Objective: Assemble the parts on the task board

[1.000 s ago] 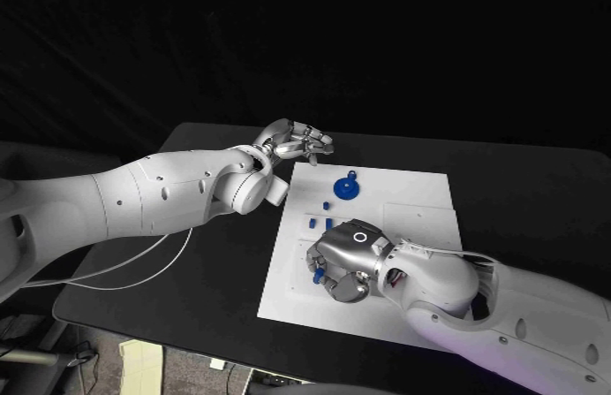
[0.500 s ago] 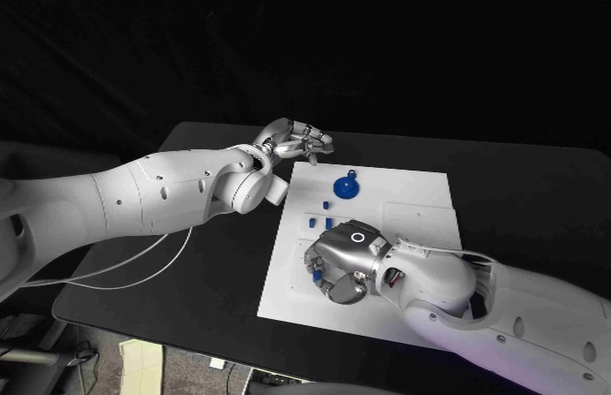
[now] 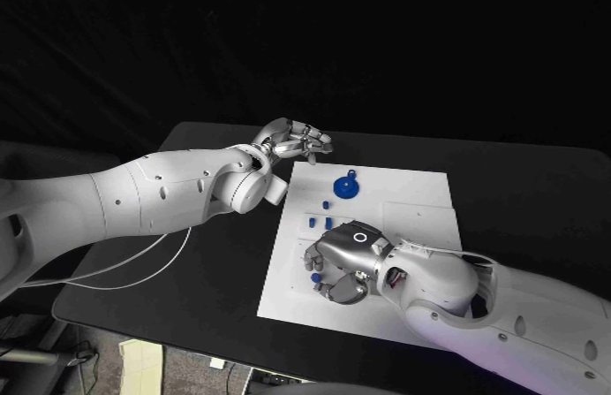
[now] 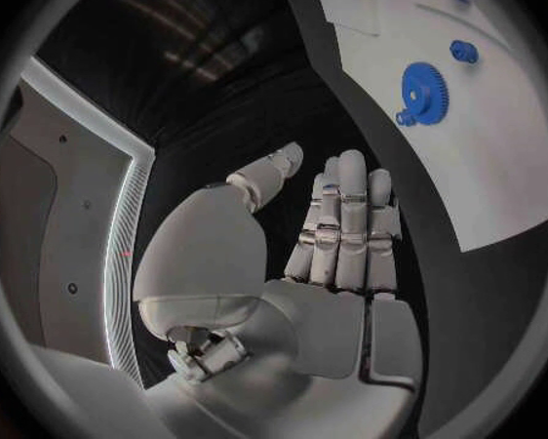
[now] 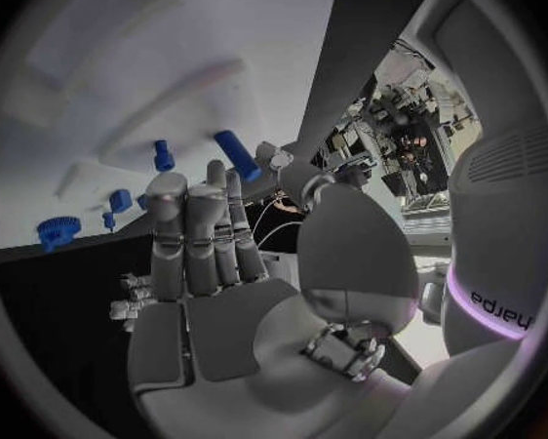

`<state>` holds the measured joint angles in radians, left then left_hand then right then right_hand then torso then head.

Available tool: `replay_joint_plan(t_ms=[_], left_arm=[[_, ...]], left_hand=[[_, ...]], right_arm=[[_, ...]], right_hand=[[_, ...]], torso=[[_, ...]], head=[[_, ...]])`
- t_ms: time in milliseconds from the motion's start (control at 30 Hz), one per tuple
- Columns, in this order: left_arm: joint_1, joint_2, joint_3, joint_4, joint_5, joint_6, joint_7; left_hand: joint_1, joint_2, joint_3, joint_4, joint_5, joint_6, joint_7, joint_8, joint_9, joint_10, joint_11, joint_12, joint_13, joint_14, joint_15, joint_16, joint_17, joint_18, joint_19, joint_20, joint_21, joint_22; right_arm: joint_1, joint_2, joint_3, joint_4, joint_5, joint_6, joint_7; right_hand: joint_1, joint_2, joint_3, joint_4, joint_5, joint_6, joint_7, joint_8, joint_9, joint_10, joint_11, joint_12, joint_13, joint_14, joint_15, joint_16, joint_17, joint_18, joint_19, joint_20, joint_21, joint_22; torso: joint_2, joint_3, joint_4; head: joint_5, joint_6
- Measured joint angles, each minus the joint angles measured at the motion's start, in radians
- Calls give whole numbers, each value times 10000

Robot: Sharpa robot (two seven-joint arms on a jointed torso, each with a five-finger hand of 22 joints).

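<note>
Left hand point(image 3: 296, 139): hovered off the board's far corner, fingers point(image 4: 347, 219) part curled, close together, holding nothing.
Right hand point(image 3: 342, 267): over the board point(image 3: 408, 192), fingers point(image 5: 195, 234) curled beside a peg point(image 5: 238, 154); nothing gripped.
Peg: likely light, stiff, slippery; best pinched mid-shaft.
Gear point(image 3: 345, 186): on the board, well clear.
Obstacles: small parts point(image 3: 321, 223) nearby.

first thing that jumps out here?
The right hand low over the near-left part of the white task board, with a small blue peg by its fingertips. Next, the blue gear at the board's far end, and the left hand empty just off the far-left corner.
</note>
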<state>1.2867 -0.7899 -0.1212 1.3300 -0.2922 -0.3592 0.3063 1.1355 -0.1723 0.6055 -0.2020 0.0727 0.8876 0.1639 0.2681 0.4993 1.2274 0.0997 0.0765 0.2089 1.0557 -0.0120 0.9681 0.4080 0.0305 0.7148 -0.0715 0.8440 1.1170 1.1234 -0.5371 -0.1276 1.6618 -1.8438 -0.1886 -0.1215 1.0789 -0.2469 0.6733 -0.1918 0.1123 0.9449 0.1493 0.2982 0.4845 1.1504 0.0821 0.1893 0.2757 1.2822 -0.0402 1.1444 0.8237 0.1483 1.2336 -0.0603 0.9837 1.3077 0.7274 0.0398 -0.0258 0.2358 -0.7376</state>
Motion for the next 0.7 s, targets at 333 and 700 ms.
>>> replay_joint_plan(t_ms=[333,700], left_arm=[[1,-11,0,2,0,4,-3],[0,-23,0,-68,1,8,-4]], left_hand=[[0,0,0,0,0,0,0,0,0,0,0,0,-1,0,0,0,-2,0,0,0,0,-1],[0,0,0,0,0,0,0,0,0,0,0,0,-2,0,0,0,9,0,0,0,0,8]], right_arm=[[-1,-289,0,123,166,-580,61],[224,-1481,396,770,1938,-1104,627]], right_hand=[[114,-113,-21,68,4,-147,73,-116,-86,-108,36,-65,-85,24,48,0,0,0,-12,13,-1,-1],[120,-209,-441,191,578,-266,122,-117,-167,-54,-20,-76,-148,5,67,0,-1,0,-13,15,-1,-1]], torso=[[2,4,4],[-4,3,-1]], head=[[-27,26],[-171,161]])
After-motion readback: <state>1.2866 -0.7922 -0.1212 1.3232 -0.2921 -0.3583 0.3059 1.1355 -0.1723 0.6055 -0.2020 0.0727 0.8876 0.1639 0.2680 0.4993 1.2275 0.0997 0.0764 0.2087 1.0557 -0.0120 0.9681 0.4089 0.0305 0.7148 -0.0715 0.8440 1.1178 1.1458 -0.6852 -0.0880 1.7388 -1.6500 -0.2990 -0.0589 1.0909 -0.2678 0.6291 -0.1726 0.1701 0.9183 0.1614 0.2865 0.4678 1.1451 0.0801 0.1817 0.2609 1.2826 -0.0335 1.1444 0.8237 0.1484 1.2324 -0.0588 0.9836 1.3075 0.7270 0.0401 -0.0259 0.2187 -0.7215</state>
